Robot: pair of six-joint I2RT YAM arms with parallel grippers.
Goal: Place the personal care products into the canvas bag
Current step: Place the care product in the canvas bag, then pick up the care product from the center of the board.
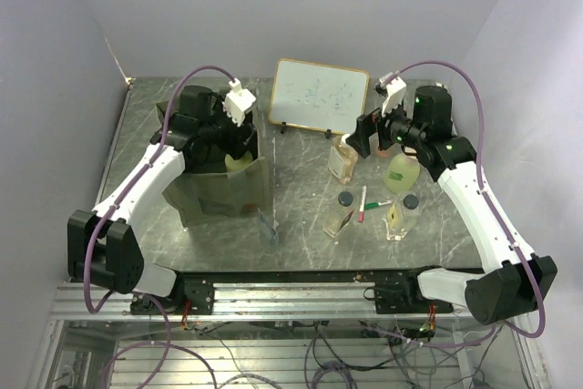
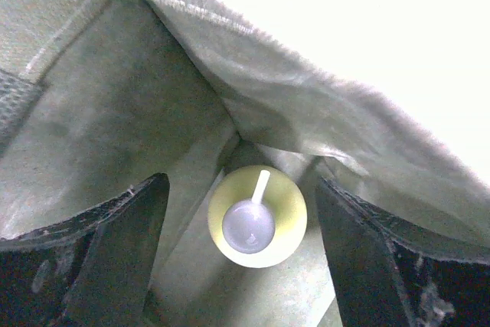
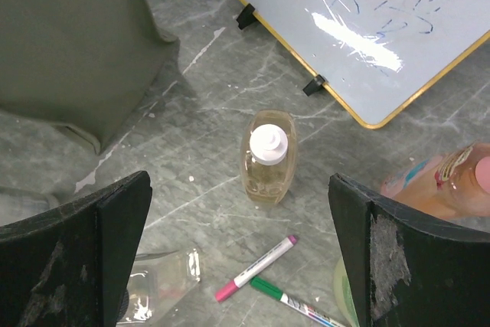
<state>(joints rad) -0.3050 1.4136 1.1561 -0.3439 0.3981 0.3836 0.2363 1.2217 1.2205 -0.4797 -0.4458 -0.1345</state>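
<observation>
Olive fabric rises around the yellow-green bottle (image 2: 256,226), upright inside the canvas bag (image 2: 115,112), white cap up. We see our left gripper (image 2: 241,189) spread wide above it, empty; the right gripper (image 3: 239,181) gapes over the clear amber bottle (image 3: 268,160) on the table (image 3: 191,59).

My left gripper (image 2: 239,185) and right gripper (image 3: 239,181) are matte black, scuffed grey at the edges. The canvas bag (image 2: 115,112) is olive green, paler on its inside weave. The yellow-green bottle (image 2: 289,206) has a whitish pump top. The table (image 3: 191,59) is dark grey-green, veined white like marble. The clear amber bottle (image 3: 268,166) wears a white cap. The whiteboard (image 3: 367,28) shows blue scribbles in a yellow wood frame. The orange bottle (image 3: 440,181) has a pink cap. One marker pen (image 3: 256,268) is white with pinkish-red ends; the other marker (image 3: 295,302) is capped green.
</observation>
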